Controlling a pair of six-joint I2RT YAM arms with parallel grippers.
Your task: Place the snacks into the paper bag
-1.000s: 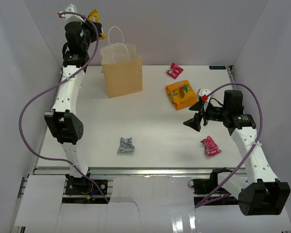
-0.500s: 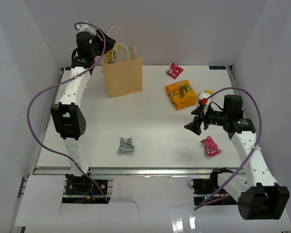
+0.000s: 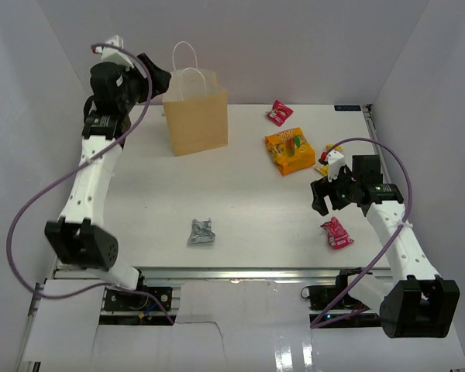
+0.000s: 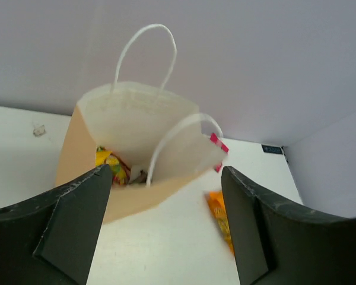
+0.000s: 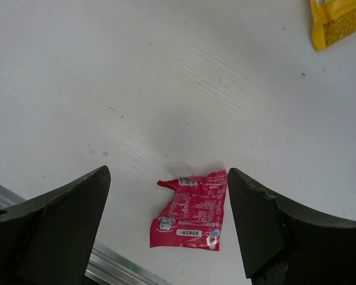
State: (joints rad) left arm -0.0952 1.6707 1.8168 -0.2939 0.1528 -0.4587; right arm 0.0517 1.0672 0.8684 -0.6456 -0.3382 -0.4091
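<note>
The tan paper bag [image 3: 195,120] stands upright at the back left, mouth open. In the left wrist view a yellow snack [image 4: 110,166] lies inside the paper bag [image 4: 83,160]. My left gripper [image 3: 159,77] hangs open and empty just left of the bag's top; in its wrist view the left gripper [image 4: 166,225] frames the bag. My right gripper [image 3: 323,198] is open, pointing down above a pink-red packet [image 3: 337,232]. That packet [image 5: 193,211] lies flat below the spread fingers of the right gripper [image 5: 167,178], untouched. An orange bag [image 3: 289,150], a second pink-red packet [image 3: 278,113], a yellow packet [image 3: 323,161] and a silver wrapper [image 3: 202,232] lie on the table.
White walls close in the table on the left, back and right. A metal rail [image 5: 107,267] runs along the front edge, close to the pink-red packet. The bag's white cord handles [image 4: 145,47] stand up above its mouth.
My left gripper carried a yellow snack over the bag, opened, and drew back left; the snack now lies in the bag. My right gripper swung down toward the front pink-red packet.
</note>
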